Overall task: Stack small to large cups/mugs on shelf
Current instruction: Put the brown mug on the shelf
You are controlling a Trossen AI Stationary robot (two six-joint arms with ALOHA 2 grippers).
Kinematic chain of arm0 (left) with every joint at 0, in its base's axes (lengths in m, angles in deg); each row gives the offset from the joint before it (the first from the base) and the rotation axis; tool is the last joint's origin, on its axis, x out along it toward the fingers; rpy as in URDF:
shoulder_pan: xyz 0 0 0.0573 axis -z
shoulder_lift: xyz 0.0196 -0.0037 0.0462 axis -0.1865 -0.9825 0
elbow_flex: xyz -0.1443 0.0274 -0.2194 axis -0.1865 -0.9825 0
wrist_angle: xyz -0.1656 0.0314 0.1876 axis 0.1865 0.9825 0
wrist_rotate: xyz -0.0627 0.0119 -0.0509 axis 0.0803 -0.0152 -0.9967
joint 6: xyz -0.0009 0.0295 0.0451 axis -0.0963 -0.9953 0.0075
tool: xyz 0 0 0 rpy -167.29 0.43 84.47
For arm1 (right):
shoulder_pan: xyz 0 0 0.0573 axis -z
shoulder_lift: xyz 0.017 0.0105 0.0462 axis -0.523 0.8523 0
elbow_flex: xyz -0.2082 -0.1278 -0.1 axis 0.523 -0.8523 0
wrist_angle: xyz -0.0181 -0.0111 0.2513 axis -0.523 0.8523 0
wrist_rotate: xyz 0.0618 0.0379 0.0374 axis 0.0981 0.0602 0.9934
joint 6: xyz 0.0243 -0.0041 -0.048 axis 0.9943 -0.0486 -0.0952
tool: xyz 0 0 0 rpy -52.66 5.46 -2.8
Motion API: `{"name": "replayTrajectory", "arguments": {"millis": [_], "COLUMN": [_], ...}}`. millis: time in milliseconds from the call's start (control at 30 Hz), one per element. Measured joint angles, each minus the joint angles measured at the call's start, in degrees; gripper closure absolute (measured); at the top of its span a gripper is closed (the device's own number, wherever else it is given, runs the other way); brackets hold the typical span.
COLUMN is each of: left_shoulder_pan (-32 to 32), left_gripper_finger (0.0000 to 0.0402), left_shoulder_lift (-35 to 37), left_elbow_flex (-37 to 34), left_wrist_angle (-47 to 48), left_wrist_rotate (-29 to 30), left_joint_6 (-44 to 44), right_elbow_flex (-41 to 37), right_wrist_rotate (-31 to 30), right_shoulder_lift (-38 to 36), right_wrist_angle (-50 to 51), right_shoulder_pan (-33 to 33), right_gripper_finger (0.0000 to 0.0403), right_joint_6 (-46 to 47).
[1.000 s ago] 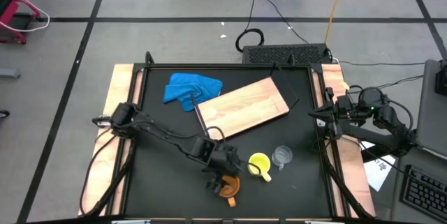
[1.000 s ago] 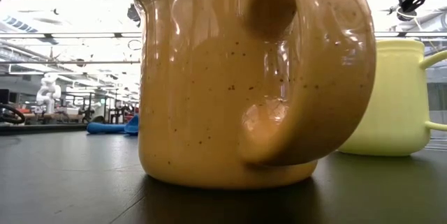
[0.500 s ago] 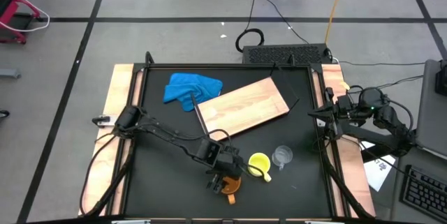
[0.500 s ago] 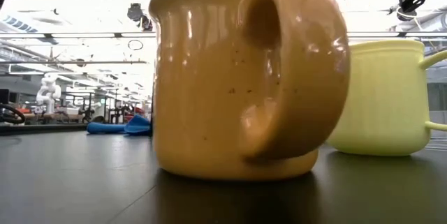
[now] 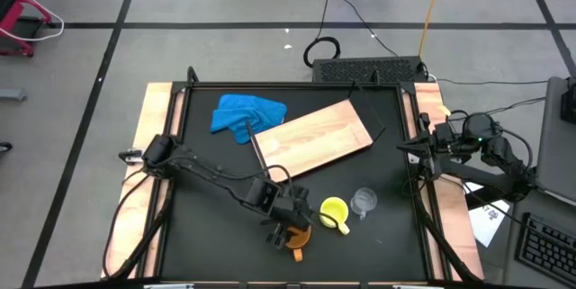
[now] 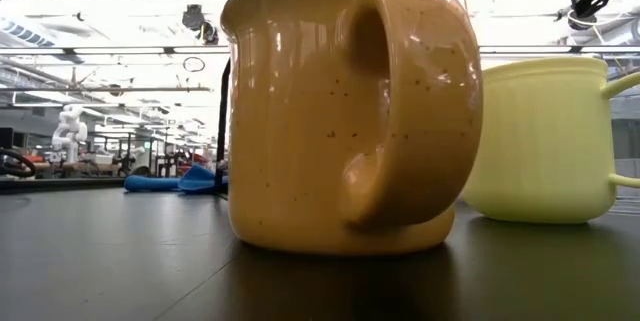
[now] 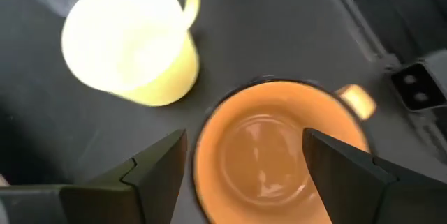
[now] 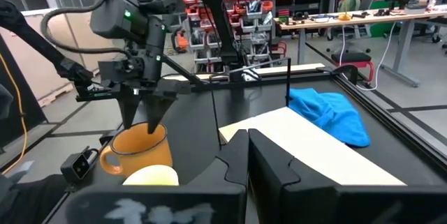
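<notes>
The orange-brown mug (image 5: 295, 241) stands upright on its base on the black table near the front edge, and it fills the low view (image 6: 350, 121). My left gripper (image 5: 286, 227) is open and points down over it; in the left wrist view one finger (image 7: 157, 165) stands outside the mug's wall and the other (image 7: 335, 165) over its opening. The yellow mug (image 5: 335, 212) stands just to its right, and the clear cup (image 5: 364, 201) stands beyond that. The wooden shelf board (image 5: 313, 138) lies flat farther back. My right gripper (image 5: 423, 151) is shut and waits at the table's right edge. My left gripper comes at the orange-brown mug's rim (image 7: 209, 133) from above, pointing down, with the rim's one side between its spread fingers. I cannot tell whether a finger touches the wall. The mug stands upright on the table, its handle (image 7: 356, 102) outside the fingers.
A crumpled blue cloth (image 5: 247, 113) lies at the back left, touching the board's corner. The yellow mug's handle (image 5: 345, 227) points toward the near edge, close to the orange-brown mug. Bare black table shows at the left (image 5: 202, 217).
The orange-brown mug has slid a little along the table away from the near edge and turned slightly about its upright axis, staying on its base. My left gripper has stayed over it, shifting only slightly.
</notes>
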Motion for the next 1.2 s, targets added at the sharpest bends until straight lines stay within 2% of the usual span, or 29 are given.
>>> {"name": "replayTrajectory", "arguments": {"millis": [433, 1200], "left_shoulder_pan": [-2.46, -3.91], "left_gripper_finger": [0.0115, 0.0115], "left_shoulder_lift": [-0.55, -0.72], "left_elbow_flex": [0.00, -7.18], "left_wrist_angle": [1.54, -4.37], "left_wrist_rotate": [-0.34, -1.91], "left_joint_6": [0.30, 0.37], "right_elbow_flex": [0.00, 0.00], "right_wrist_rotate": [0.00, 0.00], "right_shoulder_lift": [0.00, 0.00], "right_wrist_angle": [-0.02, 0.02], "right_shoulder_pan": [0.00, 0.00], "right_gripper_finger": [0.0403, 0.0403], "right_joint_6": [0.00, 0.00]}}
